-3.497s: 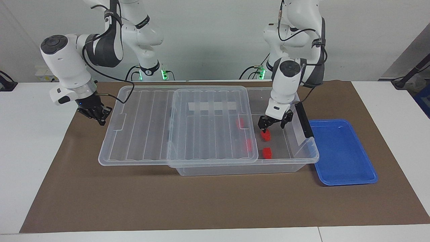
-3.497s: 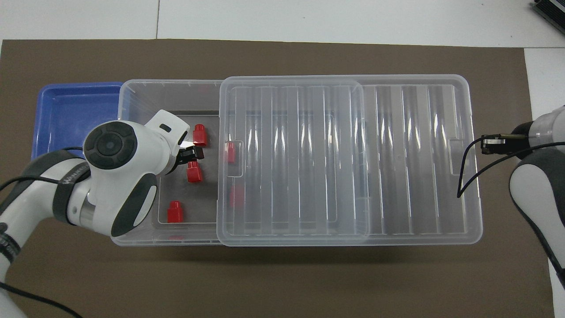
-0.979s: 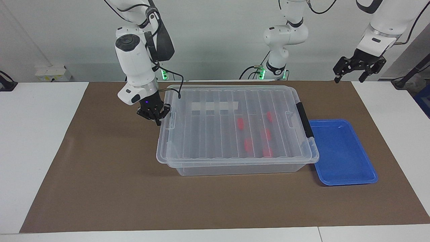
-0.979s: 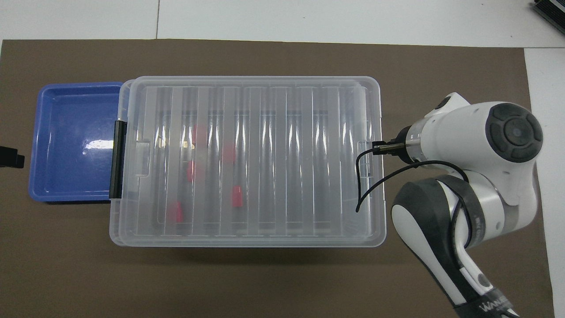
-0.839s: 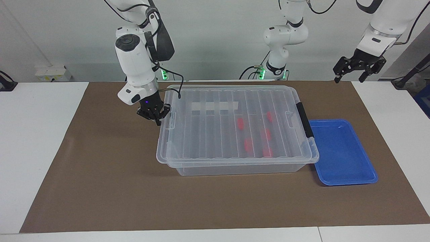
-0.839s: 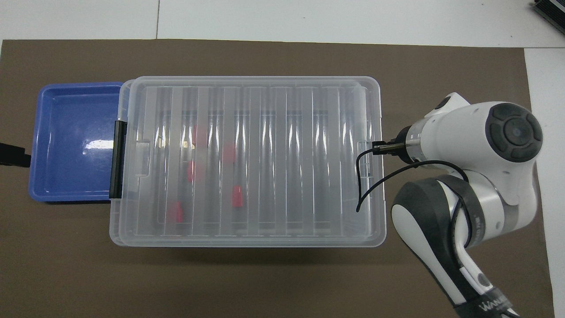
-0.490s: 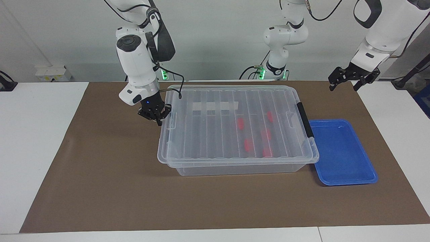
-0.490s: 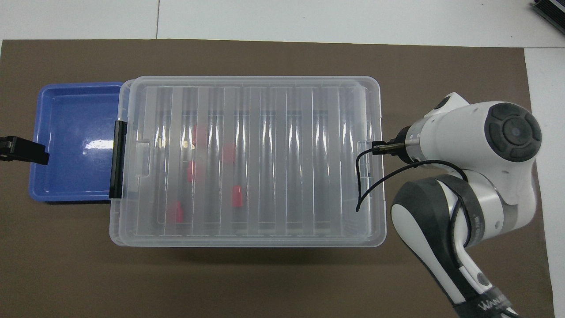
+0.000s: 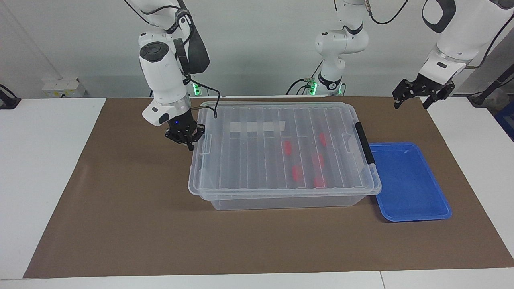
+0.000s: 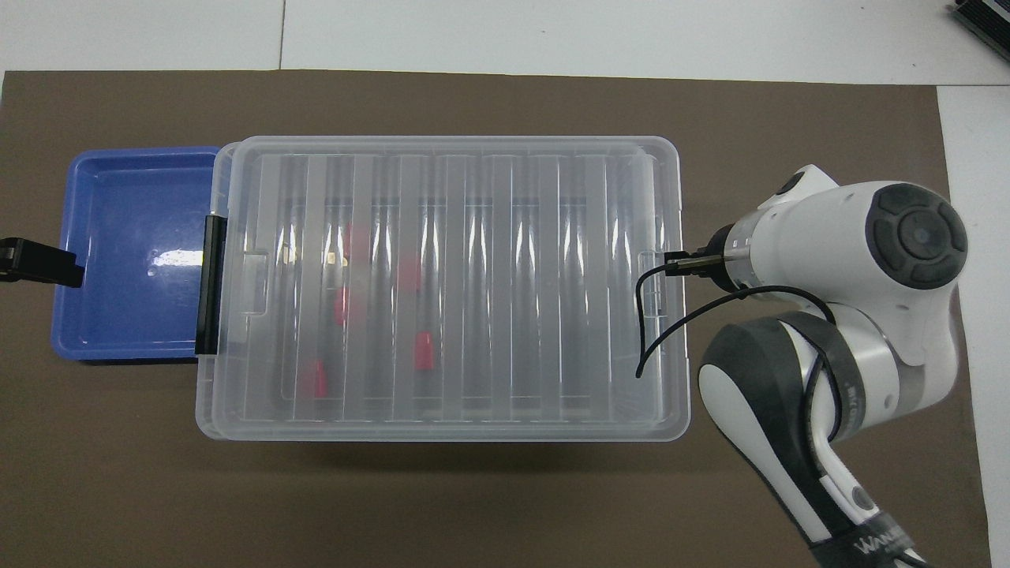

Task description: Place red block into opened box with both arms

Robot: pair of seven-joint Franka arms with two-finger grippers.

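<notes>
Right claw [image 9: 188,141] at left of centre in the facing view, fingertips together, holding the end rim of the lid [image 9: 277,144]. Left claw [image 9: 413,96] high at upper right of that view, fingers spread apart, empty, raised over the brown mat [image 9: 120,224] edge; in the overhead view only a black tip [image 10: 35,264] at the left edge, over the blue tray [image 10: 102,331].

Red blocks [image 9: 296,172] seen blurred through the ribbed clear lid, five small red shapes inside the clear storage box [image 9: 281,201], clustered toward the left arm's end. Box at frame centre, lid down over it, black latch bar [image 9: 364,142] at the end beside the tray, white strip [image 9: 257,127] showing under the lid.

"WANJI"-like lettering partly readable on the right arm's cuff [image 10: 876,544] at lower right of the overhead view. White table [image 9: 44,168] around the mat.
</notes>
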